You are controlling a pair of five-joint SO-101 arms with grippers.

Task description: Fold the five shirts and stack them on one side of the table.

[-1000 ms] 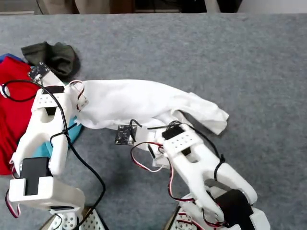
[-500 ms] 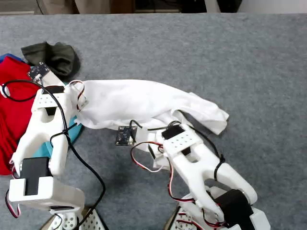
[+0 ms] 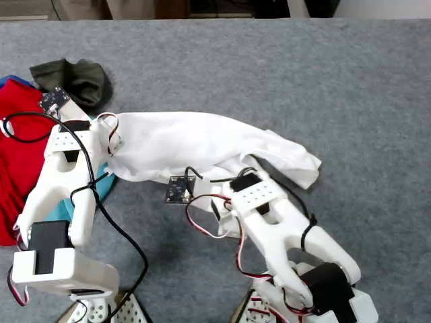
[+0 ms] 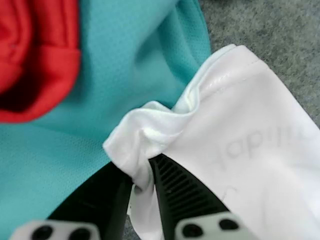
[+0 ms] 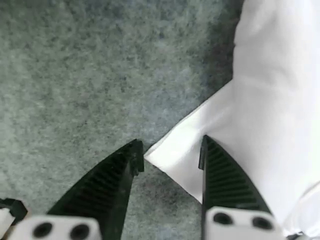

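1. Nearest me, my right arm [image 3: 283, 229] lies low and stretched forward over the speckled grey felt table [image 3: 350, 87]. Its wrist is pitched down, and loose red and black wires loop off it.
2. My right gripper [image 5: 169, 146] is spread apart and grips nothing. A pointed corner of the long, crumpled white cloth shirt [image 5: 260, 90] lies flat on the felt between its black ribbed fingers [image 5: 107, 185]. The rest of that shirt runs off past one finger, and bare felt lies past the other.
3. From above, this arm and its wires cover the near hem of the white shirt.
4. My left arm [image 3: 64, 175] also reaches forward, with its wrist tipped down over the smooth teal mesh shirt [image 4: 125, 55], which lies directly beneath the jaws.
5. My left gripper [image 4: 141, 172] is clenched on a bunched edge of the white shirt. The pinched fold puffs up just beyond the fingertips.
6. Past those jaws, the bright red cloth shirt [image 4: 35, 45] touches the teal one.
7. The white shirt spans the table from the left jaws across to the right ones and beyond.
8. Farthest off, beyond the left jaws, a bunched dark olive shirt [image 3: 77, 79] sits apart from the white one. A sliver of blue cloth [image 3: 9, 81] lies at the red shirt's far edge.
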